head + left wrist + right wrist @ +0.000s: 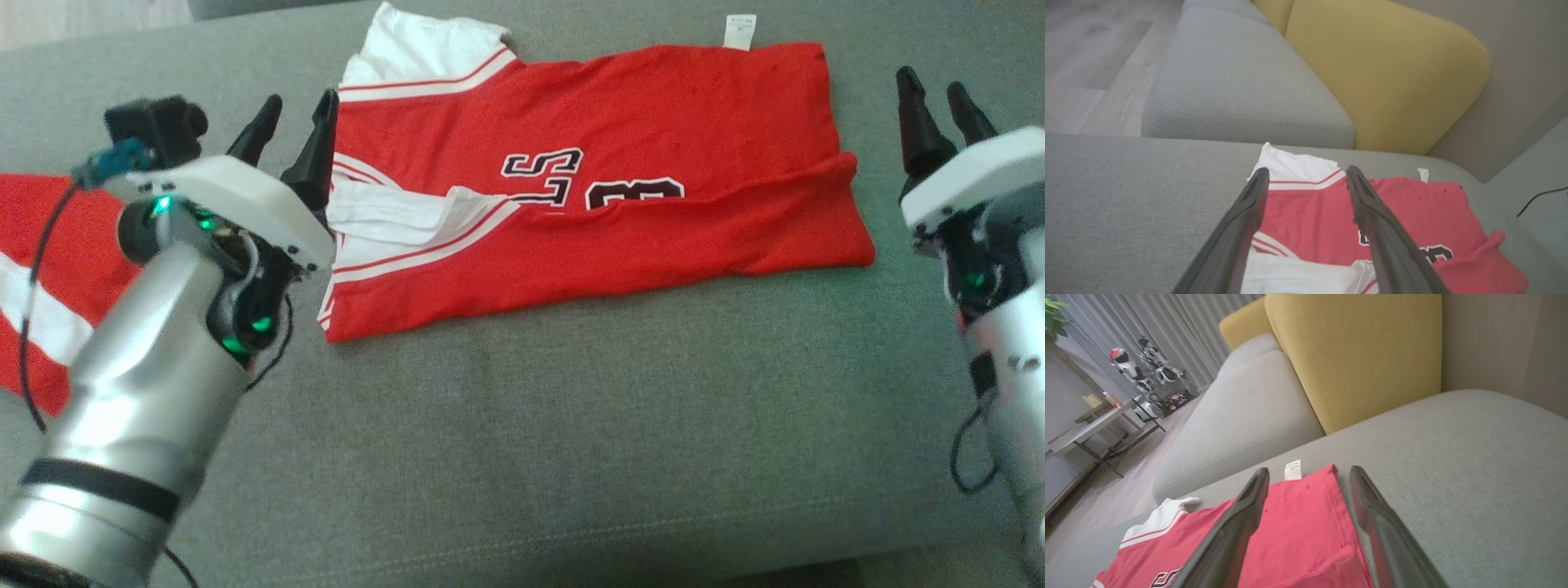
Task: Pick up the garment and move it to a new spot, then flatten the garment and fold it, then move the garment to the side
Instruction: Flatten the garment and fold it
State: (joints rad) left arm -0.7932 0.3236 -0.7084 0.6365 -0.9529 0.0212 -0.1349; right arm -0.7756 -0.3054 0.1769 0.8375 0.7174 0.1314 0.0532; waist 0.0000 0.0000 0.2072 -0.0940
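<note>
Partly hidden under its own fold was the lettering of the red garment (669, 106), lying on the grey sofa (522, 425) between both arms' wide, empty jaws. Another red cloth (82, 237) was cut off behind the left arm (139, 392). A yellow cushion (1384, 73) stood behind.

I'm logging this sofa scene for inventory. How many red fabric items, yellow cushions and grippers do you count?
Red fabric items: 2 (folded jersey, red-and-white cloth at far left)
Yellow cushions: 2 (near cushion, far cushion)
Grippers: 2 (left gripper, right gripper, both open)
Total: 6
</note>
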